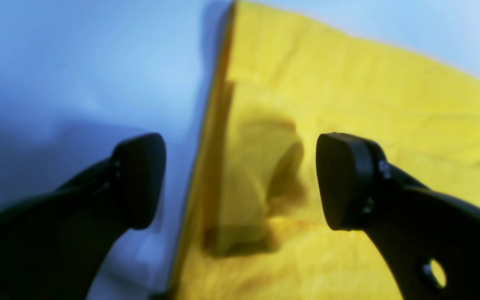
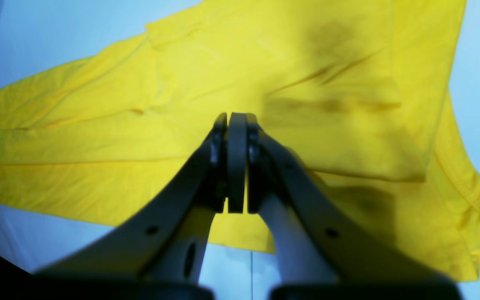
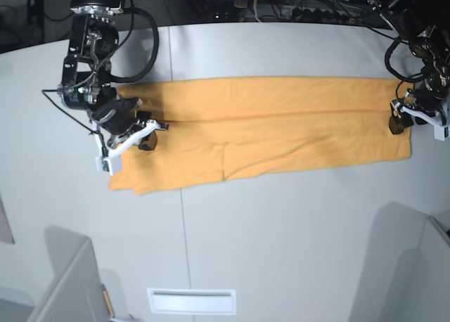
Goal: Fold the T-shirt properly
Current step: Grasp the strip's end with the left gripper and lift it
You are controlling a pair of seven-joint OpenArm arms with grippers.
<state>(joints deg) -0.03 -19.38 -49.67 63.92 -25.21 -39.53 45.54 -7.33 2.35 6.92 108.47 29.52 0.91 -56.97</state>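
The orange-yellow T-shirt [image 3: 267,129] lies flat across the table as a long, lengthwise-folded strip. It fills the right wrist view [image 2: 290,83] and the right half of the left wrist view [image 1: 369,125]. My right gripper [image 3: 144,138] hovers over the shirt's left end. Its fingers [image 2: 236,162] are pressed together with no cloth between them. My left gripper [image 3: 399,121] is at the shirt's right end. It is open [image 1: 242,181], with one finger [image 1: 140,179] over bare table and the other over the cloth, straddling the shirt's edge.
The white table [image 3: 281,223] has a seam running front to back left of centre. A shallow rectangular slot [image 3: 190,301] sits near the front edge. Grey panels stand at the front left [image 3: 63,280] and front right [image 3: 415,266]. Cables and equipment line the back.
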